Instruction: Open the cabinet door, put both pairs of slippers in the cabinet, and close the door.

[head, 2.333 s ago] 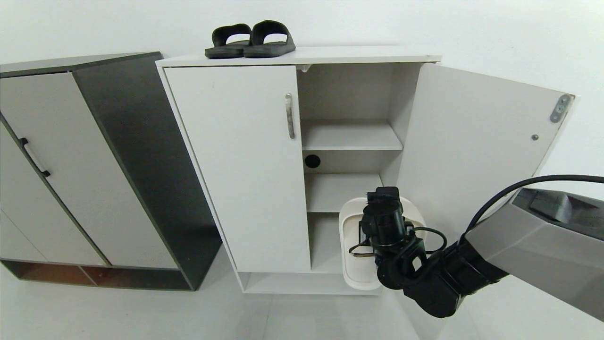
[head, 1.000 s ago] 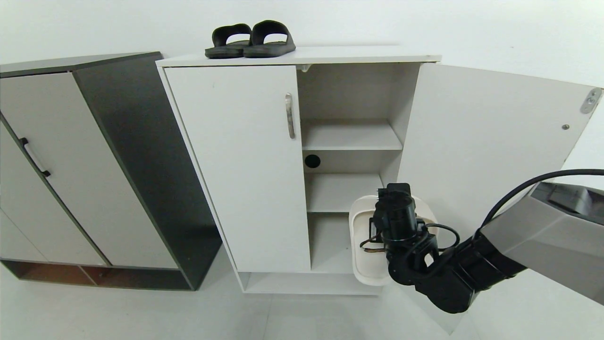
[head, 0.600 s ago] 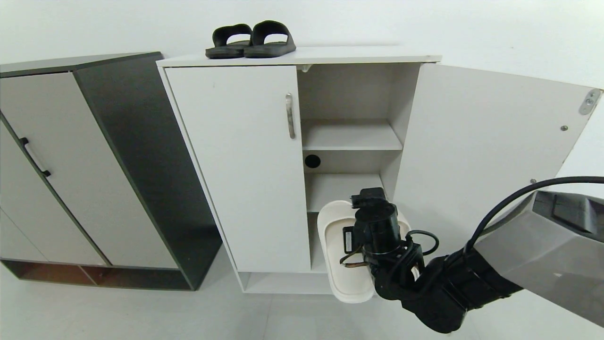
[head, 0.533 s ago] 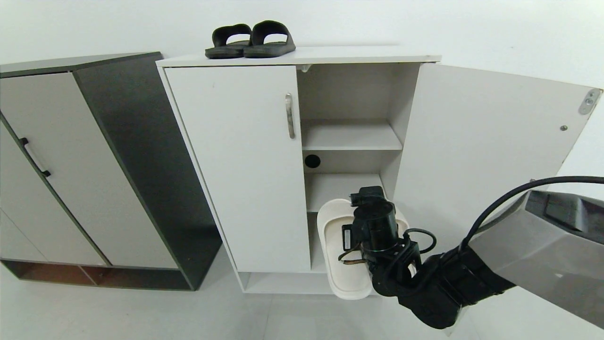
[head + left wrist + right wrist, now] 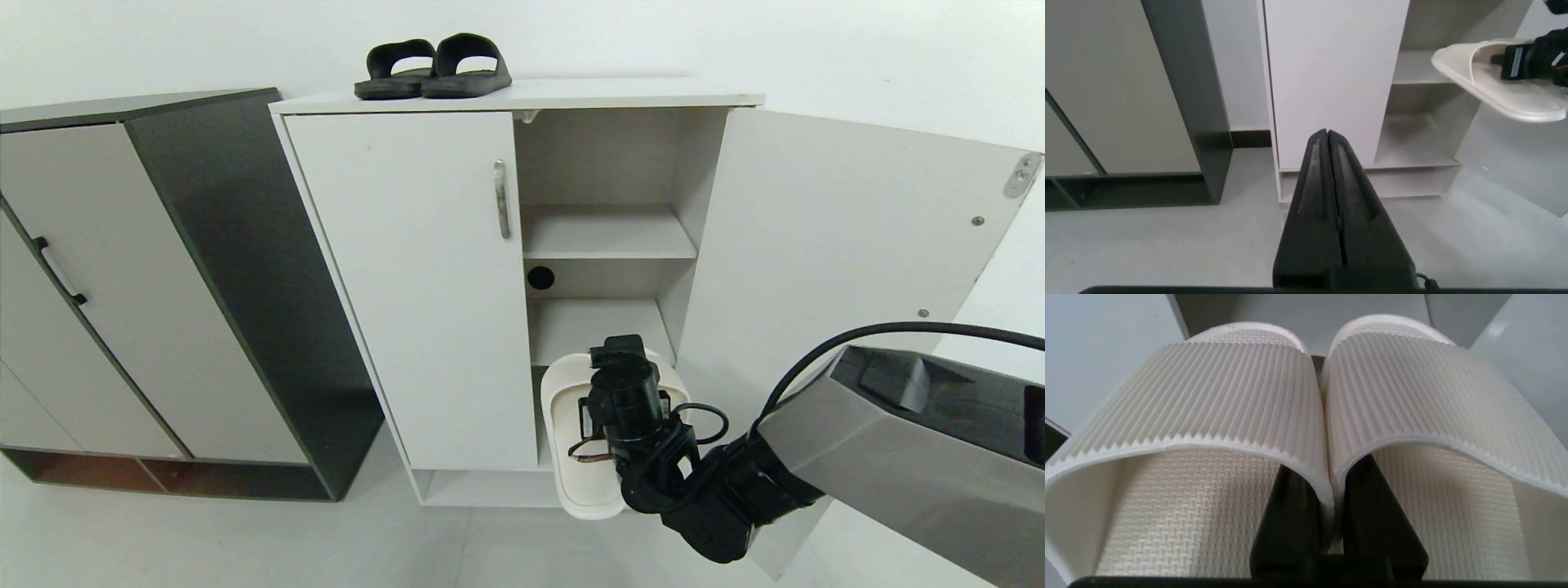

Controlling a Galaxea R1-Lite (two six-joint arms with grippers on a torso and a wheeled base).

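Where the cream ribbed rubber slippers (image 5: 584,490) are: in the air side by side, just in front of the lower shelves (image 5: 592,327) of the white two-door cabinet (image 5: 612,96), not yet on a shelf.
Right hand (image 5: 1335,527): its dark fingers (image 5: 1290,514) pinch the two inner strap edges together, carrying the pair.
Left hand (image 5: 1327,143): fingers pressed together with nothing between them, low and nearer than the cabinet.
Right door (image 5: 816,245): swung wide.
Left door (image 5: 408,286): closed.
Black slide slippers (image 5: 433,69): paired on the cabinet's top, toward its left end.
Grey-and-dark cabinet (image 5: 204,269): left of the white one, just beside it.
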